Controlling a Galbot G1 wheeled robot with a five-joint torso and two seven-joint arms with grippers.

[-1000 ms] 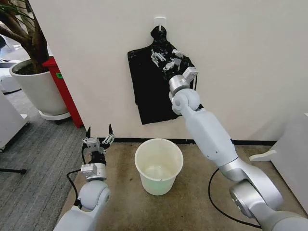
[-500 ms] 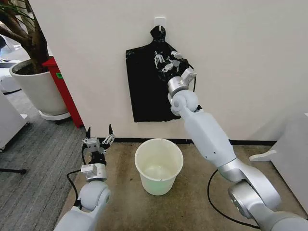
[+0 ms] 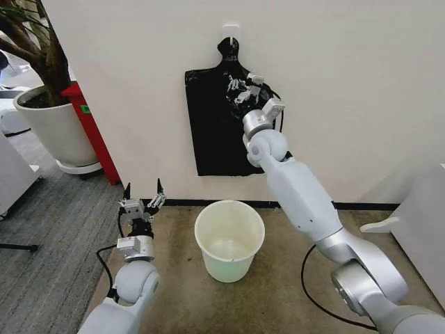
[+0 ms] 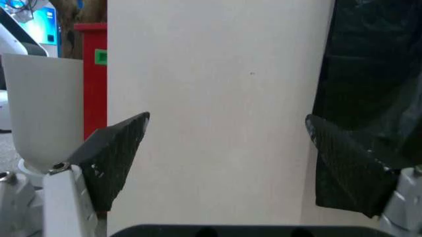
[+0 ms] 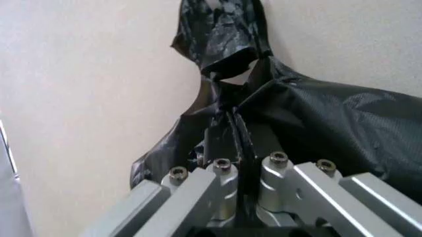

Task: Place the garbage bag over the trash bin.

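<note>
- Your right gripper (image 3: 240, 89) is up at the wall, fingers pressed together on a fold of black plastic near the top of the garbage bag (image 3: 215, 125); in the right wrist view the two fingers (image 5: 228, 136) meet with the film pinched between them.
- That bag hangs flat against the white wall (image 3: 348, 90), glossy and crinkled, its knotted neck looped on a small white hook (image 3: 231, 30) at 12 o'clock from the gripper.
- The bag's lower edge hangs above the floor, with the trash bin (image 3: 229, 239) at 6 o'clock from it, standing upright, cream-white and open-mouthed.
- Your left gripper (image 3: 142, 200) sits low at 9 o'clock from the bin, fingers spread wide and holding nothing.
- A large white plant pot (image 3: 55, 129) stands beside a red panel (image 3: 94, 132) at the far left.
</note>
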